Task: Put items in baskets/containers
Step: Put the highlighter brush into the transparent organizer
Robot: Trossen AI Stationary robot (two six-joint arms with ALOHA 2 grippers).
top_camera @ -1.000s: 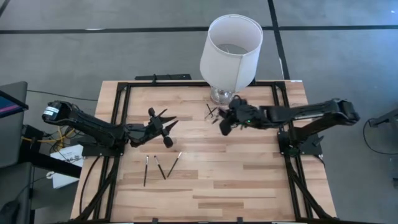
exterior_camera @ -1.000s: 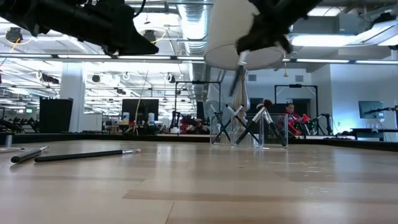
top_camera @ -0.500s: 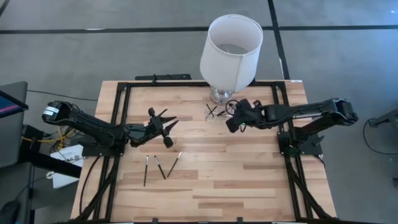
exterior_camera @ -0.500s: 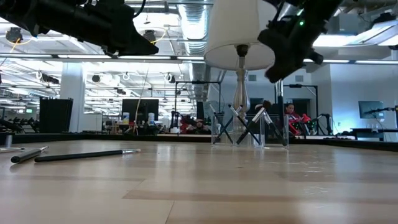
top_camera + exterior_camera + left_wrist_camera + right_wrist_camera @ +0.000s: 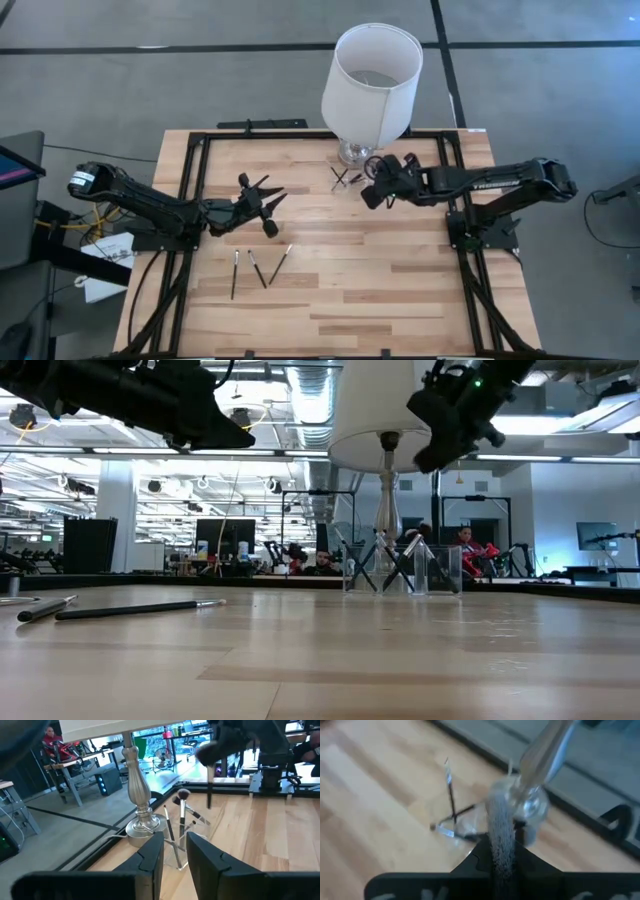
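Observation:
My right gripper (image 5: 368,194) is shut on a slim makeup brush (image 5: 209,787) and hovers just right of the clear tray (image 5: 348,180), near the lamp's base. The tray (image 5: 400,572) holds several brushes that lean crossed against its walls. Three more brushes (image 5: 257,268) lie flat on the table near the left arm. My left gripper (image 5: 271,191) is open and empty, raised above the table left of the middle; it also shows in the low view (image 5: 225,430). My right gripper pinches the brush by its upper end (image 5: 210,769) between its two fingers, which point down from above. The brush hangs below the fingers, about upright and clear of the table. In the right wrist view it shows as a grey blur between the fingers (image 5: 500,837).
A big white lampshade (image 5: 372,72) on a silvery metal base (image 5: 140,822) stands at the table's far edge, right behind the tray. Black frame rails (image 5: 196,190) run along the table's left, right and far sides. People sit in the room beyond (image 5: 465,545).
My right gripper has moved from over the tray a little toward the table's right edge, dipped, then risen and come partly back, turning as it went. It has stayed shut on the brush, which hangs clear.

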